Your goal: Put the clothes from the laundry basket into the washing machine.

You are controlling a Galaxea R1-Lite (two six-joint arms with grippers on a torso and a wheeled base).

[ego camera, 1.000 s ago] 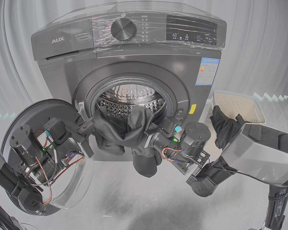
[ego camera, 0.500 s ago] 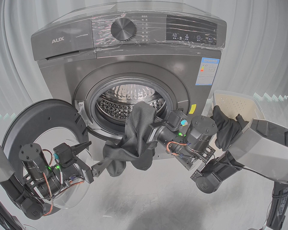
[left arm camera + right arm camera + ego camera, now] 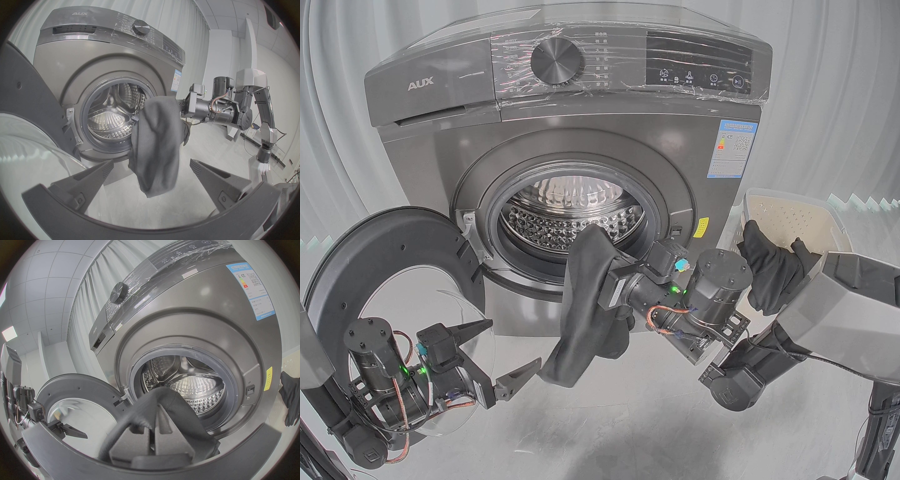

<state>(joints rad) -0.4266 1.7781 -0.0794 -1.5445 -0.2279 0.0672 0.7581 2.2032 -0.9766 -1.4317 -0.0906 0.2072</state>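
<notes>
Left hand (image 3: 512, 344) low, fingers spread wide; right hand (image 3: 155, 418) higher, clamped on a dark garment (image 3: 581, 312).

White lettering (image 3: 420, 84) is seen on the grey metal front-loading washing machine (image 3: 425, 150); its blue-white paper label (image 3: 732, 149) and yellow sticker (image 3: 700, 227) cannot be read.

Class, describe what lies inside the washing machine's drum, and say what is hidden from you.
The perforated steel drum shows bare metal, no clothes. The black garment hanging from the right gripper before the opening covers its lower edge.
</notes>
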